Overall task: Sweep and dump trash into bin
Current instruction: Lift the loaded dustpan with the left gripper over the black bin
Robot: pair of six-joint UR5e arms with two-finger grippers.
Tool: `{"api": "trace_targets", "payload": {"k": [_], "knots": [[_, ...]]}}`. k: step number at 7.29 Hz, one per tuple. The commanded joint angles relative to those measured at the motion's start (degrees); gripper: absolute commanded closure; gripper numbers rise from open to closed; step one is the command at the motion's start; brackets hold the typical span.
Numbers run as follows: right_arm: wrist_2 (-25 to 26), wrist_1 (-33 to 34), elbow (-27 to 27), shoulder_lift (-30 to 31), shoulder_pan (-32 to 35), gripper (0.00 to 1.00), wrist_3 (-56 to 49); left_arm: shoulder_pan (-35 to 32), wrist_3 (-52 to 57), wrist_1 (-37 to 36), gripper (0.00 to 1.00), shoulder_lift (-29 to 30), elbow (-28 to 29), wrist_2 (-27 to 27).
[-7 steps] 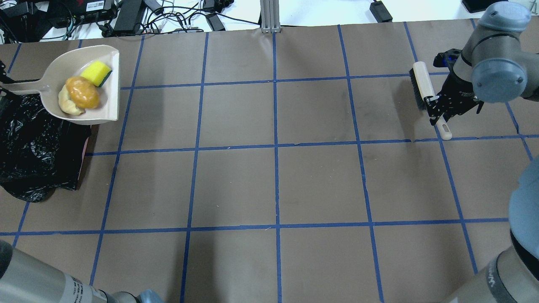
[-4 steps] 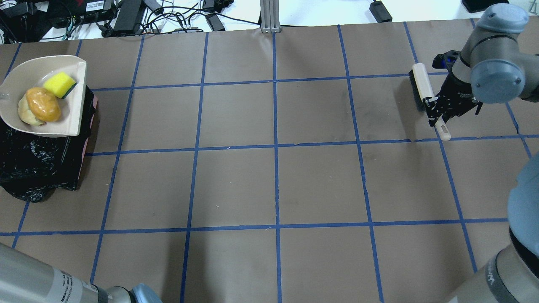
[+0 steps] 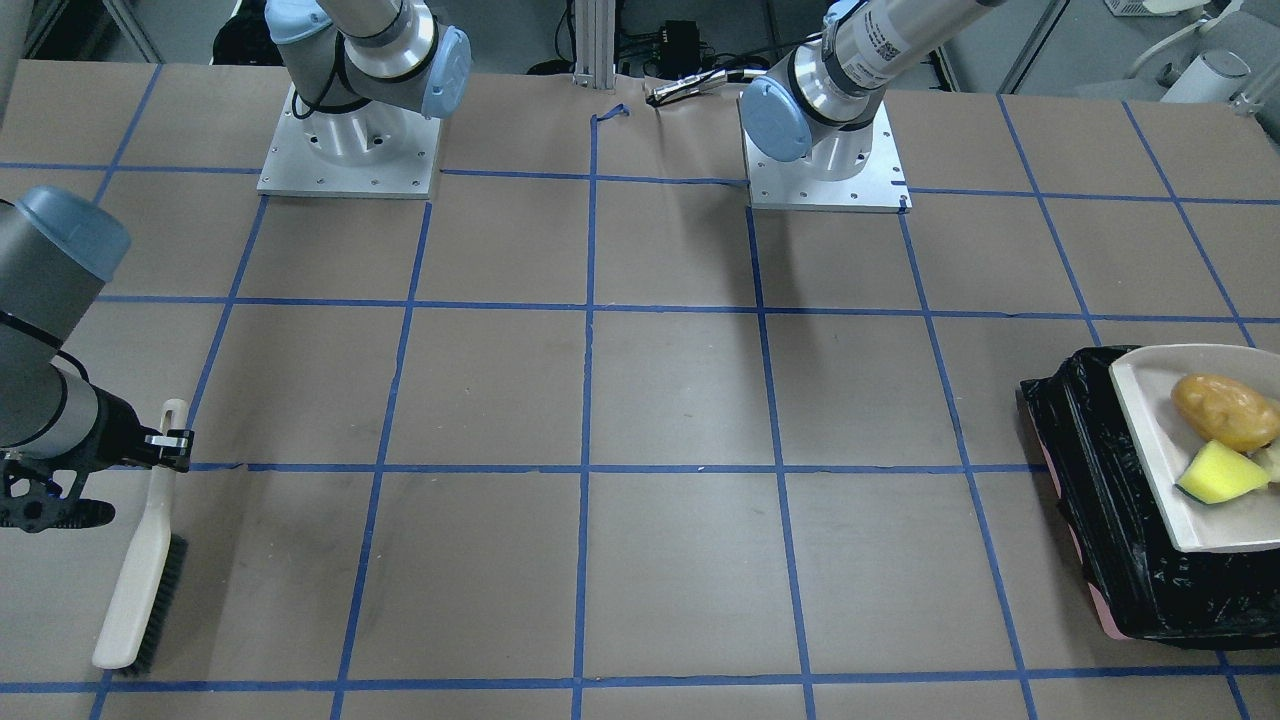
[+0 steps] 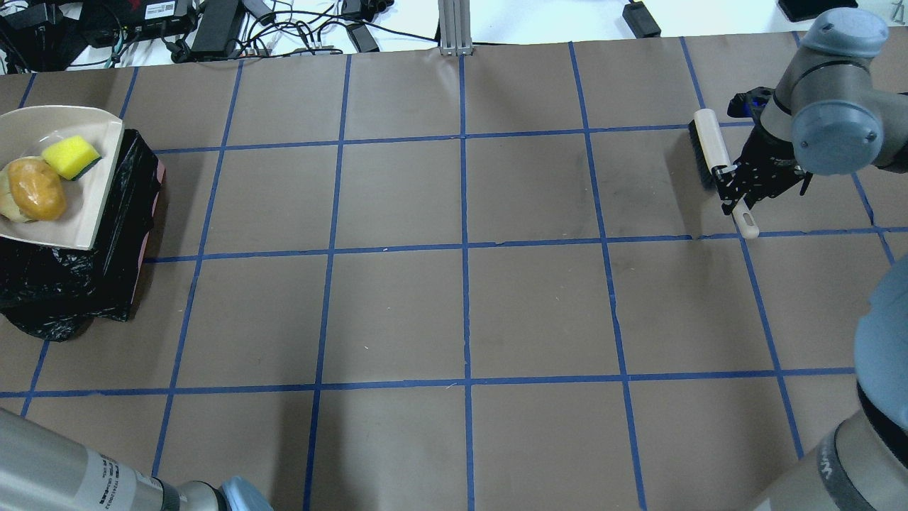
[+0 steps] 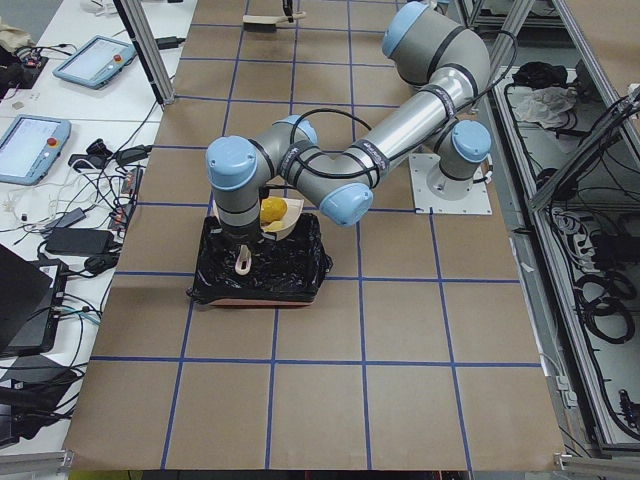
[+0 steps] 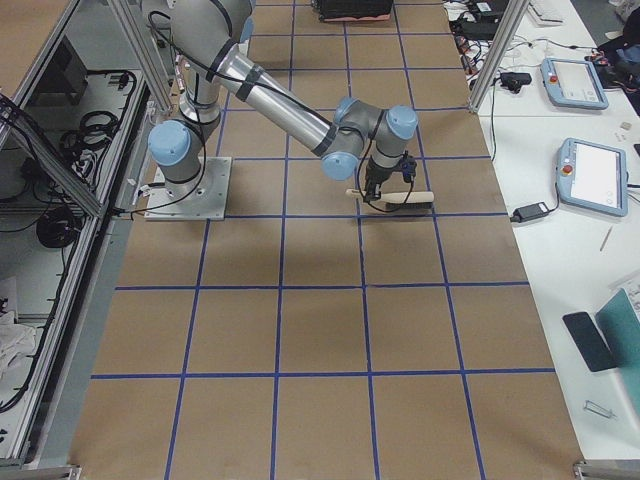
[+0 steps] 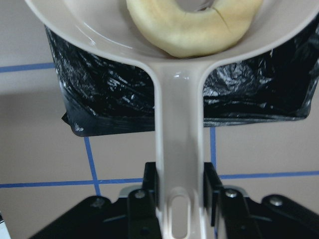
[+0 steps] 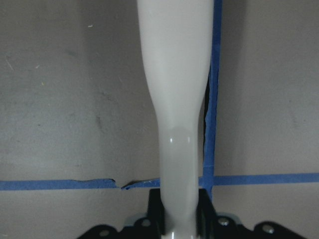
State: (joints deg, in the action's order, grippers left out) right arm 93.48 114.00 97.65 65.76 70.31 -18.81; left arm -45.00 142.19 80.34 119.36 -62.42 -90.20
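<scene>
Left wrist-mounted view: you had the left gripper (image 7: 182,188) pressed together on the handle of the dustpan (image 7: 179,124), one finger on each side, near the hang-hole end.
Dustpan position: it hung roughly level over the bin (image 4: 126,213) at the far-left corner of the table (image 4: 461,312), with its open lip toward the bin's right wall.
Trash location: all three pieces lay in the pan; none showed in the bin.
Brown lump (image 4: 34,190): glossy, rounded and potato-like. I judged it the heaviest piece and the one most ready to roll once you tipped.
Cream slice (image 7: 194,30): pale and curved with a small split, it lay against the pan's back wall by the handle, touching the lump. It was probably light and smooth enough to slide.
Sponge (image 4: 69,157): a yellow wedge with green backing, just beside the lump. It looked soft and light, and likely to drag on the plastic rather than roll.
Bin: rectangular, lined with a crinkly, glossy black bag, with a pinkish base edge. The liner looked thin, so the pan's lip could snag it.
Hold: the handle was the right place to grip. The load sat far from your fingers, though, so the pan might have twisted in a steep tip.
Right gripper (image 4: 738,186): it was pinching the brush (image 4: 711,145) by its cream handle at the far right, well apart from the bin.
</scene>
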Motion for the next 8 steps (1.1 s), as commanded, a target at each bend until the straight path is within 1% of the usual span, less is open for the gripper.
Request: {"api": "trace_targets", "payload": {"k": [1,4,5,6,8], "knots": [[0.2,-0.3,0.1,-0.1,-0.6,1.00,-0.1,0.0,5.1,-2.7,0.80,1.4,1.2,-2.2],[0.3,-0.4,0.1,-0.3,-0.7,1.00,-0.2,0.0,11.2,-5.4,0.80,1.8,1.3,-3.1],[0.3,-0.4,0.1,-0.2,-0.8,0.47,-0.3,0.0,12.8,-7.6,0.80,1.8,1.3,-3.1],[0.3,-0.5,0.1,-0.2,-0.7,0.27,-0.3,-0.1,14.4,-8.1,0.80,1.8,1.3,-3.8],[0.3,-0.7,-0.1,0.0,-0.8,0.05,-0.2,-0.2,18.8,-11.0,0.80,2.2,0.9,-4.3]]}}
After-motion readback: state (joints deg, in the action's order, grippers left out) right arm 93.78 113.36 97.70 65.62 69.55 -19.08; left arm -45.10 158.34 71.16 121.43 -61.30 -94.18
